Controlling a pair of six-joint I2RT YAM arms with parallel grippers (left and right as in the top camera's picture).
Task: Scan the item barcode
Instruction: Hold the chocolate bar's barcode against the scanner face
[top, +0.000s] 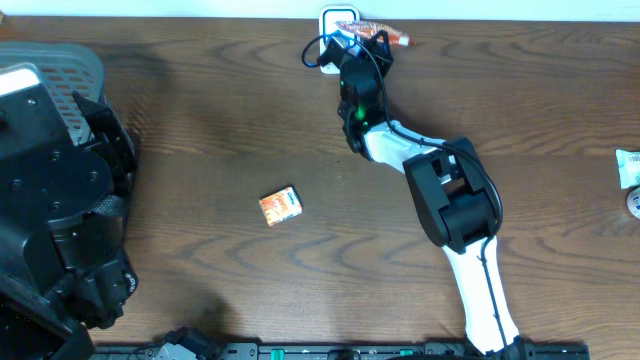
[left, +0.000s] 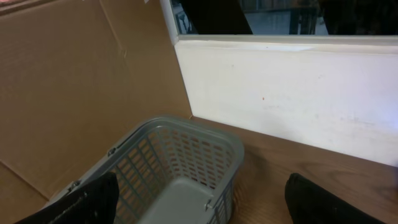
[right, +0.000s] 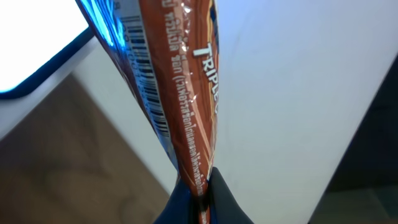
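Pinching the lower seam of a snack packet (right: 183, 93) with the right gripper (right: 202, 194), jaws pressed together on it. Holding it sideways at the far edge of the table (top: 200, 120), just beside a white scanner (top: 335, 18), with the barcode (right: 146, 87) on the side turned toward that scanner. Off to the left, hovering with the left gripper (left: 199, 208) spread wide, fingers (left: 87, 199) well apart, above a grey basket (left: 186, 134). Further out, lying mid-table and well apart from both arms, a small orange box (top: 281, 206).

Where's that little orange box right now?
In the overhead view, the orange box lies mid-table, between the left arm and the right arm, touching neither.
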